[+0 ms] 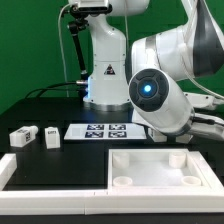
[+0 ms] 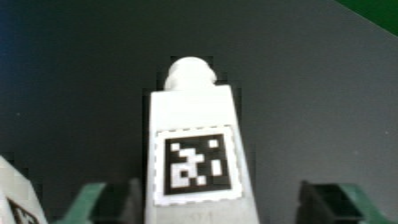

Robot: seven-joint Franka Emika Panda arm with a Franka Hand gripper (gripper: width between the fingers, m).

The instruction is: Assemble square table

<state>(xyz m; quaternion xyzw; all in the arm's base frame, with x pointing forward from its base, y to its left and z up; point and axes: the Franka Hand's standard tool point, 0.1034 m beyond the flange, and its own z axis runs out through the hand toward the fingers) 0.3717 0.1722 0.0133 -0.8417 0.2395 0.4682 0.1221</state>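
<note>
A: Wrist view, what sits between the fingers [image 2: 103, 203]?
B: One white leg block [image 2: 192, 120], lying lengthwise on the dark counter [image 2: 71, 80]. Tag [image 2: 192, 165] face-up, rounded peg end pointing away from the camera. The gripper [image 2: 221, 195] straddles it with jaws apart. There is a clear dark gap on one side. The other finger is just beside the block, and I cannot tell if it touches.
A: Anything cut off?
B: Fingers only partly in frame. A second white piece [image 2: 16, 196] at the frame corner shows a sliver of tag print, too little to name it.
A: Exterior view?
B: The arm [image 1: 160, 95] bulks over the exterior view's right and hides most of the gripper and that block. Square top [image 1: 165, 168], rim up, lies near the camera on the right, its far side inside the frame. On the exterior view's left sit the outer leg block [image 1: 22, 137] and the inner leg block [image 1: 52, 134], near each other. The marker board [image 1: 100, 131] lies flat just beside them.
A: Edges, room?
B: Border rail [image 1: 50, 195] runs along the near edge. There is bare counter between the rail and the two blocks, and both are well apart from the square top
</note>
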